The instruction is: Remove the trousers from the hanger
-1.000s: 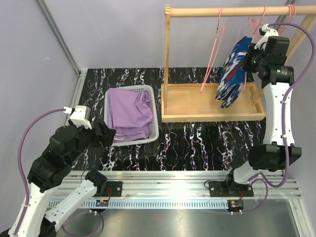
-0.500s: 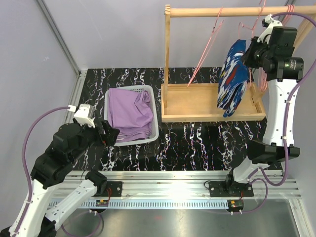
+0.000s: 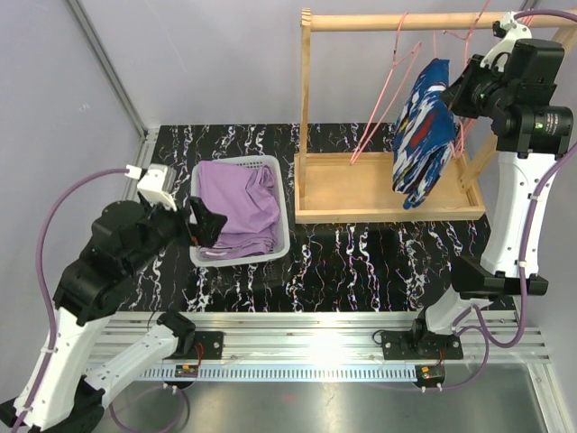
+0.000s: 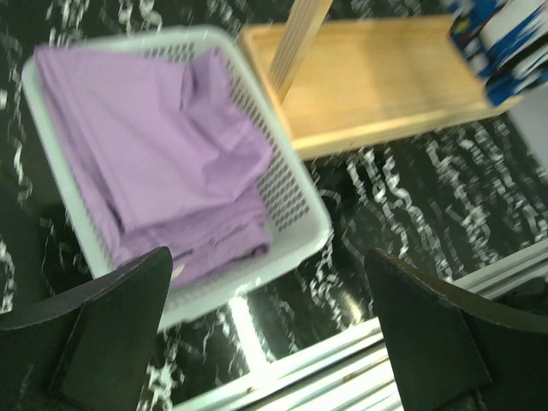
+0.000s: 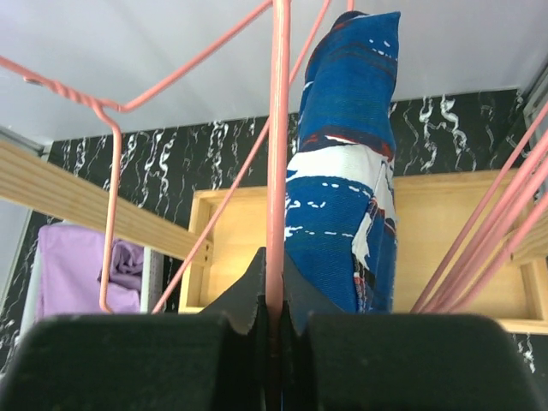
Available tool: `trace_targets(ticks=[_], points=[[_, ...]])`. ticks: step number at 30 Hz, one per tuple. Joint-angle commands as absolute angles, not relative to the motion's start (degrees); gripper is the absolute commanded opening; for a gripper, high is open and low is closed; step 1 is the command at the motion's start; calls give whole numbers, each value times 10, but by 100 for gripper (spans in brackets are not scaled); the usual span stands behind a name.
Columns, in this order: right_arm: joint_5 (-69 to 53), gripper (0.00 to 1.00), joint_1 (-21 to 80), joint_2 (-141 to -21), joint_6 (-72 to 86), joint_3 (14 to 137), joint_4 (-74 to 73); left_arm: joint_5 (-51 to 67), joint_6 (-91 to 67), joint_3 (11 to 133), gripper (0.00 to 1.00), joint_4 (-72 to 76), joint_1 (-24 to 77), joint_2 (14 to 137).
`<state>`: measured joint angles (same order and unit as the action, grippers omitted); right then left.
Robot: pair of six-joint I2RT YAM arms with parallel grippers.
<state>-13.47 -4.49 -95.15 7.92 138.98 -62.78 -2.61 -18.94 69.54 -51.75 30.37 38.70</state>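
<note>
The blue patterned trousers (image 3: 422, 135) hang draped over a pink hanger (image 5: 275, 154) beside the wooden rack's rail; they also show in the right wrist view (image 5: 342, 188). My right gripper (image 3: 465, 90) is shut on the hanger's wire (image 5: 274, 317), holding it up by the rail's right end. The lilac trousers (image 3: 236, 206) lie folded in a white basket (image 3: 281, 236), also in the left wrist view (image 4: 154, 163). My left gripper (image 3: 206, 224) is open and empty (image 4: 267, 291), just at the basket's near left corner.
The wooden rack has a top rail (image 3: 388, 21), a left post (image 3: 306, 99) and a base tray (image 3: 361, 194). An empty pink hanger (image 3: 389, 86) hangs slanted from the rail. More pink hangers (image 5: 479, 248) cluster at the right end. A metal rail (image 3: 315, 329) runs along the near table edge.
My right arm has risen, lifting the hanger and blue trousers closer to the rail. The empty hanger has swung. My left gripper has moved right and forward to the basket's corner.
</note>
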Motion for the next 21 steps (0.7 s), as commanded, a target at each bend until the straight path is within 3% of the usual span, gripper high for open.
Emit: trace_targets(ticks=[1,9,15,21], points=[[-165,0,-41,-897,92,1425,-580,24,-167,765,99,-448,306,419],[-191,0,-41,-790,121,1328,-597,37,-150,883,99,-392,347,526],[-235,0,-41,-713,135,1261,-615,-103,-108,975,99,-379,530,597],[-244,0,-42,-642,170,1225,-624,-245,-65,969,99,-316,724,649]])
